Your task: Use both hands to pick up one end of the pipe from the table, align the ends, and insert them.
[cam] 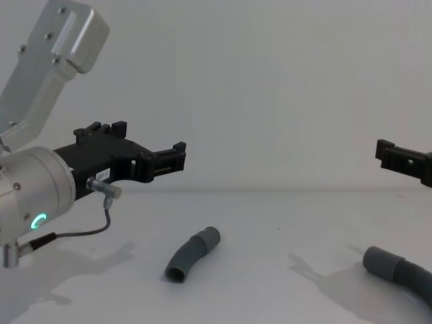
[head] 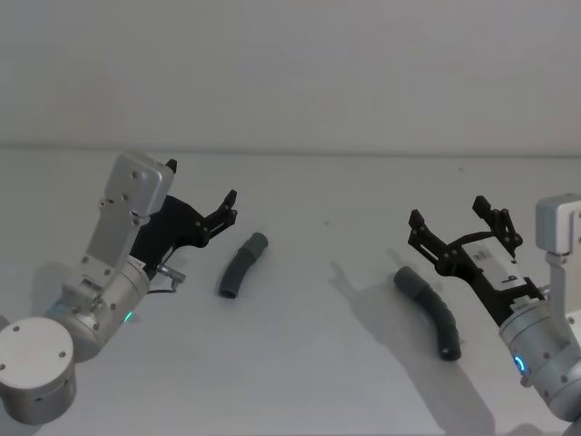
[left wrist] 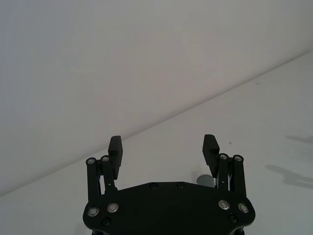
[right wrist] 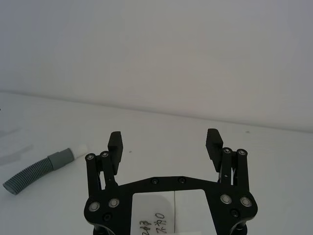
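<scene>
Seeing the short bent tube (head: 238, 270) lying flat on the table (head: 327, 381) left of centre, running its long axis from near-left to far-right and pointing the collar (head: 258, 242) away from the robot and in toward the middle; seeing the ribbed hose (head: 438, 318) lying flat right of centre, well apart from the tube, running from far-left to near-right and turning the cuff (head: 408, 282) to the far inner end, roughly toward the collar; placing the left gripper (left wrist: 163, 147) raised off the table just to the outer left of the tube, level with its collar end, reaching toward the middle with fingers spread wide and gripping nothing; placing the right gripper (right wrist: 164, 142) raised above the table on the outer right of the hose, near its cuff end, fingers likewise spread wide and empty; catching the hose in the right wrist view off to one side of the fingers, not between them; judging the left arm as nearer the tube and the right arm as nearer the hose, so pairing them that way; judging the next move as lowering each gripper and turning it until the fingers are straddling its piece across the long axis, gripping behind collar and cuff, leaving both ends free for mating; reading the task as barely starting, nothing lifted yet
</scene>
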